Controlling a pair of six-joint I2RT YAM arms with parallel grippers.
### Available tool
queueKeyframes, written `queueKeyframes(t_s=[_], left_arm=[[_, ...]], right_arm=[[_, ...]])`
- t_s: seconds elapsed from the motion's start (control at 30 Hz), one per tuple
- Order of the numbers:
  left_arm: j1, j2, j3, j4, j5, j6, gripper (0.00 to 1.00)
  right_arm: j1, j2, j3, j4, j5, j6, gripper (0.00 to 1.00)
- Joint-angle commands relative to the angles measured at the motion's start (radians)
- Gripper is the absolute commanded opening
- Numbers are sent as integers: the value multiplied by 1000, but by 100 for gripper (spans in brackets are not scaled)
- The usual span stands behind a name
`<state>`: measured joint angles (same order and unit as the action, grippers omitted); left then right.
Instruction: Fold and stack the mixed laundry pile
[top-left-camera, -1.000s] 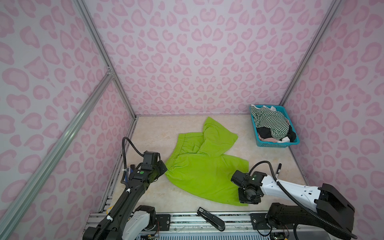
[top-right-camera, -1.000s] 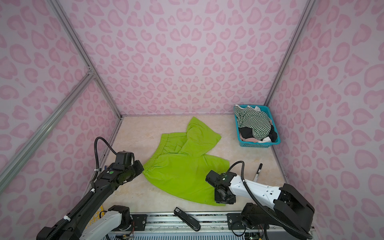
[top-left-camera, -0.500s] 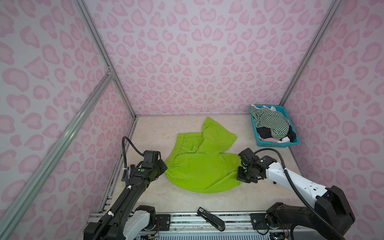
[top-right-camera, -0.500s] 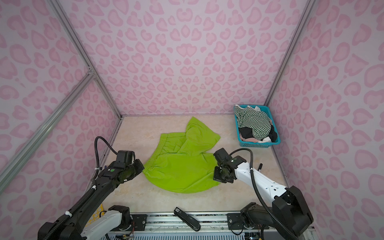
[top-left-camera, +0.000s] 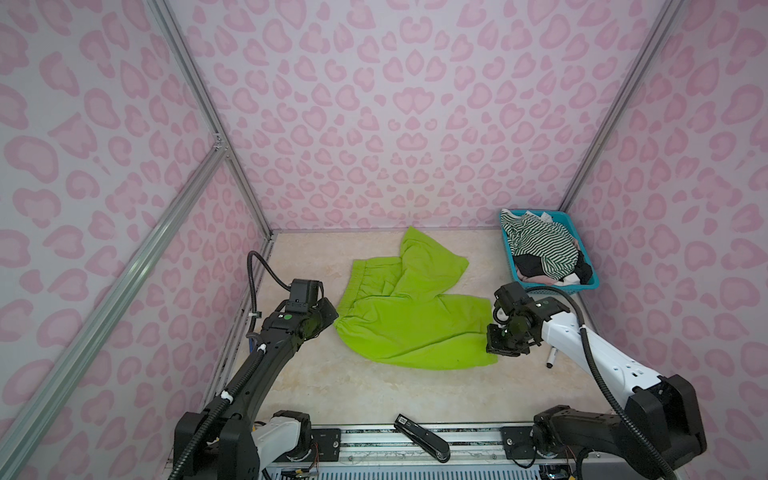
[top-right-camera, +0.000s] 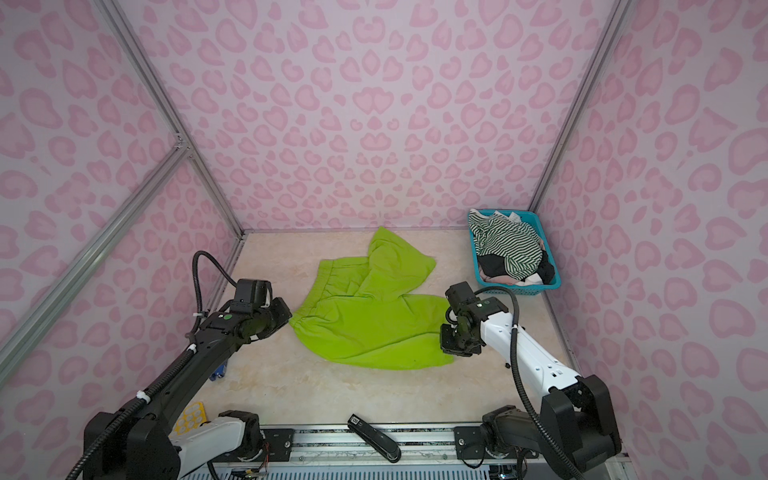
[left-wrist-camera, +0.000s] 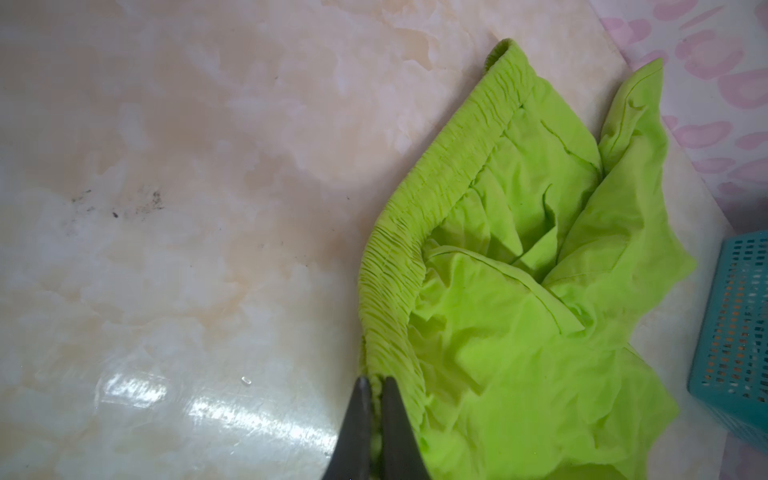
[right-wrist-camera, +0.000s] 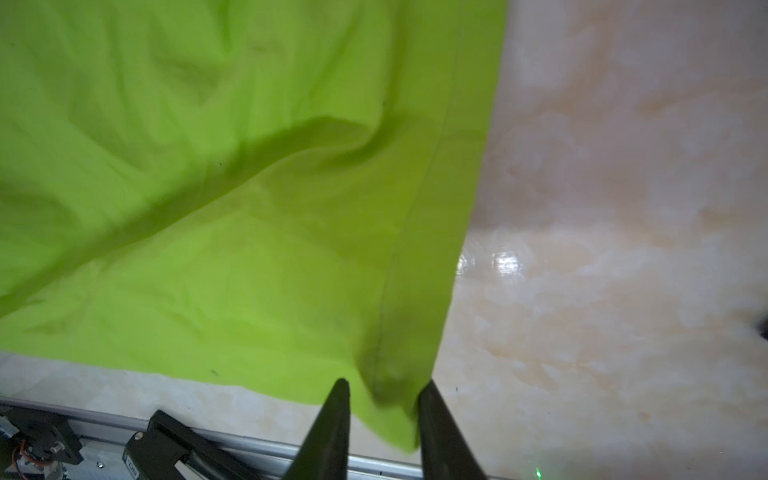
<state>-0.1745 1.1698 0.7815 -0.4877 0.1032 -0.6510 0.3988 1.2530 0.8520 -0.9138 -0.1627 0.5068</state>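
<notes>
Marble-look worktop (top-left-camera: 332, 386), lime-green shorts (top-left-camera: 407, 324) spread flat between left pincer (left-wrist-camera: 376, 388) and right pincer (right-wrist-camera: 382, 395), teal basket (top-left-camera: 557, 287) holding striped top (top-left-camera: 540, 245) and dark clothes (top-left-camera: 528, 264) beyond right pincer, left pincer pressed together pinching waistband (left-wrist-camera: 399, 257) end, right pincer spread, shorts hem corner (right-wrist-camera: 395, 374) between its fingers

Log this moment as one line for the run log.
lime-green shorts: spread on table | left hand: shut on waistband | right hand: open, hem corner between fingers | basket: striped top inside
</notes>
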Motion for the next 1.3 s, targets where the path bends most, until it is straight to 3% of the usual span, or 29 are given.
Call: queueKeyframes(t_s=[0.0, 0.27, 0.5, 0.53, 0.63, 0.73, 0.8, 1.03, 1.27], left_arm=[[0, 26, -11, 52, 10, 2, 3], [1, 75, -10, 84, 16, -1, 3], [1, 87, 4, 83, 26, -2, 3], [1, 81, 6, 80, 26, -1, 3], [0, 62, 13, 63, 13, 2, 3], [1, 43, 24, 37, 4, 10, 3], [1, 31, 36, 13, 6, 18, 3], [3, -37, 140, -150, 23, 83, 3], [22, -21, 189, -188, -20, 94, 2]], right_arm=[[2, -44, -68, 25, -55, 58, 43], [49, -210, -272, 99, -94, 185, 55], [67, -114, -304, 214, -76, 207, 57], [70, -95, -304, 233, -75, 207, 55], [74, -42, -296, 272, -85, 197, 38], [75, -29, -261, 240, -74, 165, 13], [76, -60, -212, 163, -32, 132, 0], [57, -100, 125, -51, 82, -7, 0], [-29, 260, 496, 4, 35, -124, 0]])
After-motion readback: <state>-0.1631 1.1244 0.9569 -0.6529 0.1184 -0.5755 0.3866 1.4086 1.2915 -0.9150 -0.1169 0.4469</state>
